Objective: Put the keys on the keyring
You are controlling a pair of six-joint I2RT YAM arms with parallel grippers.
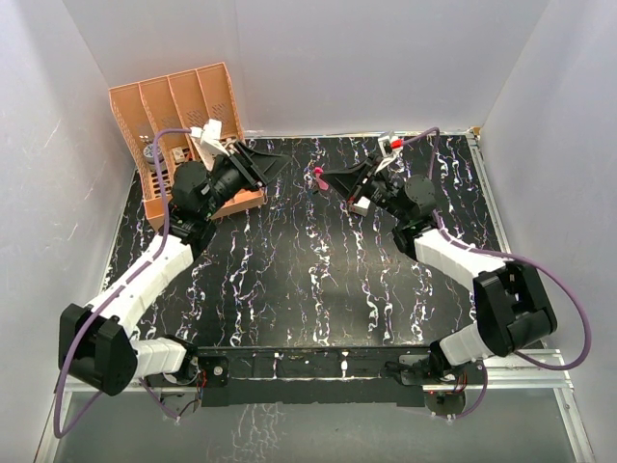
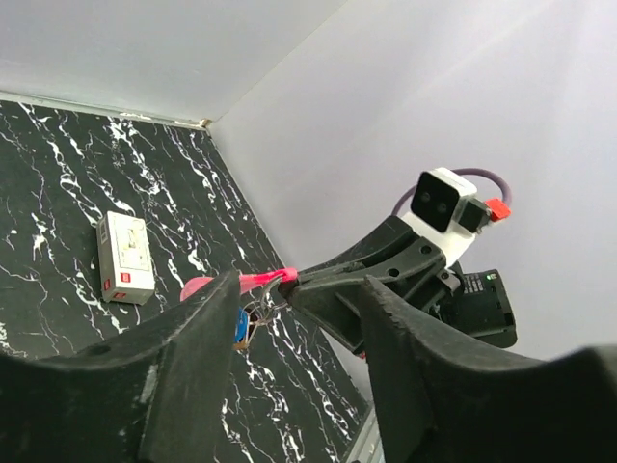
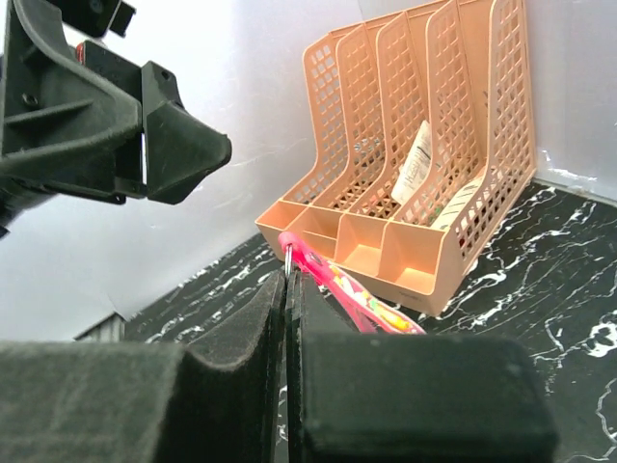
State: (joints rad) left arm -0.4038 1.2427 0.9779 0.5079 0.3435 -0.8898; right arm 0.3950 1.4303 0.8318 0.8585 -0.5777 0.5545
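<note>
While right gripper (image 1: 328,179) clamps shut on the keyring (image 2: 258,281), left gripper (image 2: 299,333) — jaws apart, empty — faces it head-on, strap lying crosswise.

Robot lab test cell, plain white wall panels (image 1: 337,58) boxed in a black white-veined marble-look counter (image 1: 318,280), two black-and-white robot arms (image 1: 145,280) were bolted to a black base rail (image 1: 318,367), purple cables (image 1: 58,395) trailed.
</note>
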